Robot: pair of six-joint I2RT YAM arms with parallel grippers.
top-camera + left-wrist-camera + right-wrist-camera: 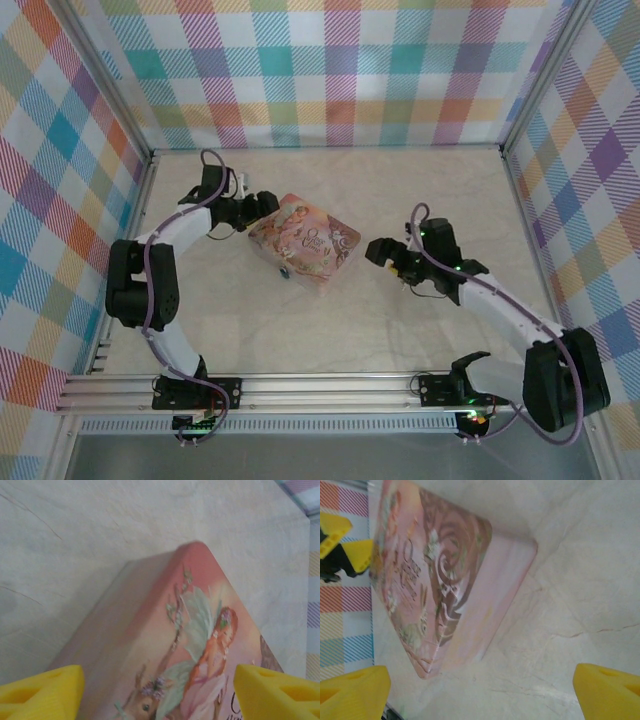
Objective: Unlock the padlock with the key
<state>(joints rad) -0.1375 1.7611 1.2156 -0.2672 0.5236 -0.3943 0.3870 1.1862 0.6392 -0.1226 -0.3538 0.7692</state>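
Left end effector [157,705] stands released, its two yellow fingers [40,692] spread wide at the bottom corners of the left wrist view. The rounded corner of the pink illustrated tin [200,645] rises between them; whether either finger touches the tin's side I cannot tell. The lid there shows a winged fairy with red hair. From above, the left end effector [266,206] sits at the corner of the tin [305,240] that faces the far left corner of the tabletop [200,320]. Its arm curves back along the left edge to its base at the near edge.

Right end effector [480,692] is released too, its yellow fingers [350,692] wide apart with bare tabletop between them. The tin [440,580] lies ahead of it, apart from both fingers, lid up, with a brown swirl printed on it. From above, the right end effector [374,252] hovers just beside the tin's right side, toward the right edge of the tabletop, its arm running back to the near right corner.

The tin lies flat near the middle of the tabletop, turned askew to the edges. The padlock [283,271], a tiny dark speck with a blue patch, lies at the middle of the tin's near left side; whether touching or just beside it is too small to tell. Plaid walls [330,70] stand along the far, left and right edges
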